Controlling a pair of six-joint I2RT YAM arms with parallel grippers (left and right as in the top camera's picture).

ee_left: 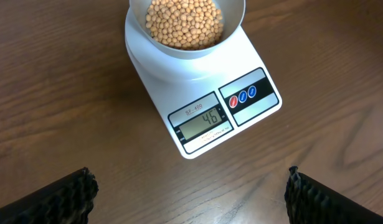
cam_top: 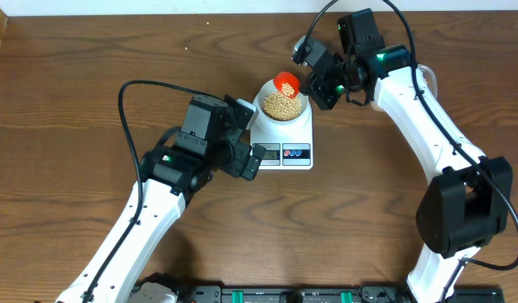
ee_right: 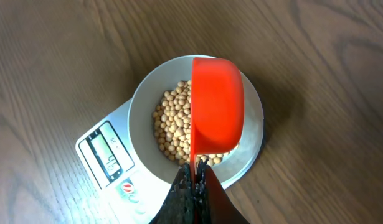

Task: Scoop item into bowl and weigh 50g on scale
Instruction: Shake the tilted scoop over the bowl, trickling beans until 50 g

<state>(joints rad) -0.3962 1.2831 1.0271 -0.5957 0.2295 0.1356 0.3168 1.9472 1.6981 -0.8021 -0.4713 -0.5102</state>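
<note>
**A:** From above, where is everything?

**B:** The scale (cam_top: 284, 153), a flat white plastic slab with rounded corners, sits about midway between the left and right edges of the brown wood-grain surface (cam_top: 73, 67), nearer the far edge. A round white bowl (cam_top: 264, 103) stands on it, filled with small round tan beans (cam_top: 281, 106).

**A:** And the arms?

**B:** The right hand (cam_top: 304, 80) pinches a glossy red scoop (cam_top: 285, 82) over the bowl's far rim. The left hand (cam_top: 248, 135) is just beside the scale's left edge, its fingers spread with nothing between them.

**A:** What does the left wrist camera show?

**B:** The scale lies at an angle on the wood. Its grey display (ee_left: 202, 122) reads 46, and next to it are three small round buttons (ee_left: 242, 96), one red and two blue. The bowl's smooth rim and the heaped beans show at the top. Two black, ribbed fingertips (ee_left: 54, 199) sit far apart in the lower corners, clear of the scale.

**A:** And the right wrist?

**B:** It shows the rounded back of the scoop tilted over the right half of the bowl, hiding some of the beans. Whether it touches them I cannot tell. The dark fingers (ee_right: 191, 199) are pressed together on the scoop's thin handle. The scale's display end pokes out at lower left, its digits too blurred to read.
</note>
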